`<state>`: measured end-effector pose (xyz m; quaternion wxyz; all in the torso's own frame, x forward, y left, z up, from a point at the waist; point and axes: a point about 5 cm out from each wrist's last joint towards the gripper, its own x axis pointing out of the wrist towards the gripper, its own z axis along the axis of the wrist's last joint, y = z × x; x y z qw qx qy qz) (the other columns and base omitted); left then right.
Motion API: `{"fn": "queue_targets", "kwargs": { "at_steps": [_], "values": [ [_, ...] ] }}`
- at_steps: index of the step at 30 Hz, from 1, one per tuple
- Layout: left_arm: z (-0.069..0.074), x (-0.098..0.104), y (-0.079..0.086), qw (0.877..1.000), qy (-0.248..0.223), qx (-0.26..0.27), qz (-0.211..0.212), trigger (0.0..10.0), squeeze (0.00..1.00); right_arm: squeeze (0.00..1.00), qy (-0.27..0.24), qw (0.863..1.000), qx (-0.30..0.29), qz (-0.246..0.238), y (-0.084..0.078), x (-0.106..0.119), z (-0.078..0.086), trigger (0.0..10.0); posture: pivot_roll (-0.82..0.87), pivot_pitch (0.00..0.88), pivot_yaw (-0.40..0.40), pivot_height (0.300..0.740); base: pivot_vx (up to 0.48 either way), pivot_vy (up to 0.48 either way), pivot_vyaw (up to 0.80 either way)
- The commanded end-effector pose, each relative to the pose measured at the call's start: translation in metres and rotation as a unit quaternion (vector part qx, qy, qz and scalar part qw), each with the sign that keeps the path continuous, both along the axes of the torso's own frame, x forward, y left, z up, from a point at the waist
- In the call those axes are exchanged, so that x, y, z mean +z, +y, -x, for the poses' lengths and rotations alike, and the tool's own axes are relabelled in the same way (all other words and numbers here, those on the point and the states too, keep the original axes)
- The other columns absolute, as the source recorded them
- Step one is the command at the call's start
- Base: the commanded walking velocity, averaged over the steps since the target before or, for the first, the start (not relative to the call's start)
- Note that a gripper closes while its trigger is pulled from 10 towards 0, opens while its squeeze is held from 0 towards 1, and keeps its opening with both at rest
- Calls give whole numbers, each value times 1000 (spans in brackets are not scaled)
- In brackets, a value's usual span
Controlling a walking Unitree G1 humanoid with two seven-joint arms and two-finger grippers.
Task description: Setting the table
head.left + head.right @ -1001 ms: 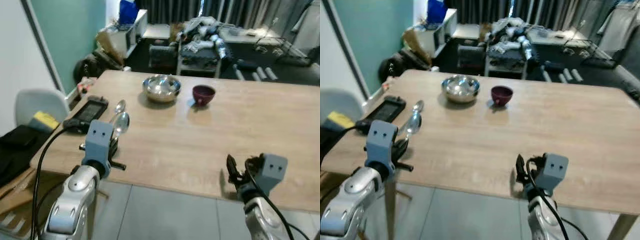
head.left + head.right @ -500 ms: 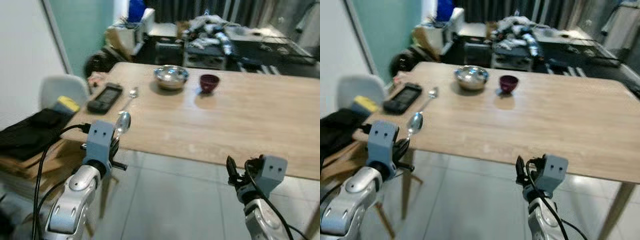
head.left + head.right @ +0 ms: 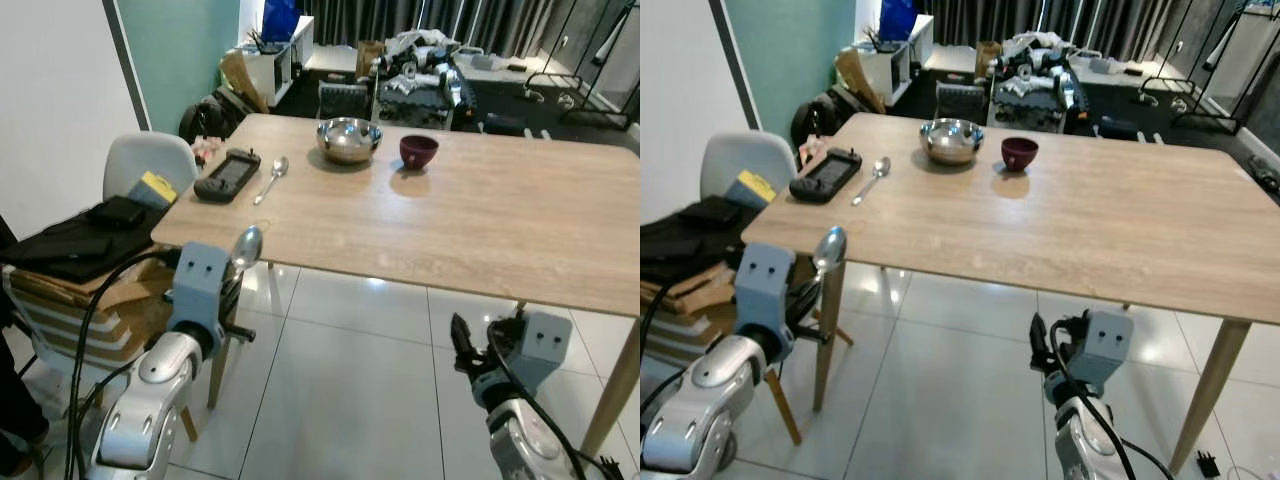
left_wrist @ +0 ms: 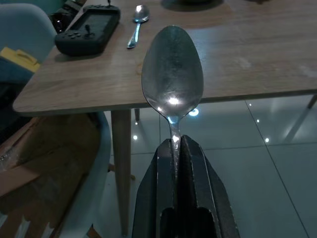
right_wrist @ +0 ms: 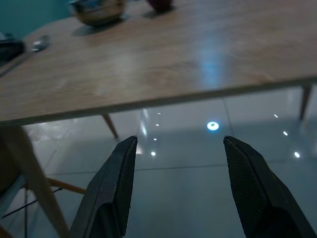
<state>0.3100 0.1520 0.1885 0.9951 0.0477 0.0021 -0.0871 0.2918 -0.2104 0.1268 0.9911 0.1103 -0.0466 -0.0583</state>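
Note:
My left gripper (image 4: 177, 144) is shut on the handle of a metal spoon (image 4: 172, 74), held about level off the near left corner of the wooden table (image 3: 480, 220); the spoon's bowl (image 3: 246, 246) points toward the table edge. A second spoon (image 3: 272, 178) lies on the table beside a black game controller (image 3: 226, 174). Farther back stand a steel bowl (image 3: 349, 139) and a small dark red bowl (image 3: 418, 151). My right gripper (image 5: 181, 163) is open, high over the tiled floor in front of the table's near edge, with nothing between its fingers.
A white chair (image 3: 140, 165) loaded with dark items and a yellow pad (image 3: 150, 188) stands at the table's left. Cardboard (image 3: 70, 300) sits under it. Cluttered shelves and equipment (image 3: 420, 70) stand behind the table. White floor tiles (image 3: 350, 400) lie between me and the table.
The camera has pulled back from the table, so the table now lies farther off and floor shows before it. Both grippers keep their pose; the spoon stays held.

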Motion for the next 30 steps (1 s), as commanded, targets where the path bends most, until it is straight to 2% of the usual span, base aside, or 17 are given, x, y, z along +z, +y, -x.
{"fn": "queue_targets", "kwargs": {
  "at_steps": [1,8,14,19,24,27,28,30],
  "values": [
    [0,-2,-3,1000,7,-7,6,10000,0,0,11,1000,-3,-2,-2,-4,2,10000,42,58,78,740,0,0,-781],
    [-1,-3,-5,1000,9,-13,6,10000,0,0,11,1000,-3,-6,-2,-4,1,10000,41,56,80,740,0,0,-781],
    [1,-11,-9,1000,18,-22,-5,10000,0,0,18,1000,-2,-4,-3,-9,2,10000,41,55,80,740,0,0,-781],
    [4,-34,-7,998,45,-28,-28,10000,0,0,56,998,15,19,-3,-28,7,10000,44,57,75,740,0,0,-781],
    [12,-76,-21,987,92,-91,-98,10000,0,0,144,985,67,70,1,-73,21,10000,54,60,59,740,0,0,-781],
    [17,-94,-25,983,123,-101,-95,10000,0,0,176,976,101,81,6,-90,28,10000,44,64,57,740,0,0,-781],
    [17,-94,-25,983,123,-101,-95,10000,0,0,176,976,101,81,6,-90,28,10000,44,64,57,740,0,0,-781],
    [26,-111,-26,978,151,-110,-92,10000,0,0,207,965,136,89,12,-106,37,10000,40,68,52,740,0,0,-781]
  ]
}}
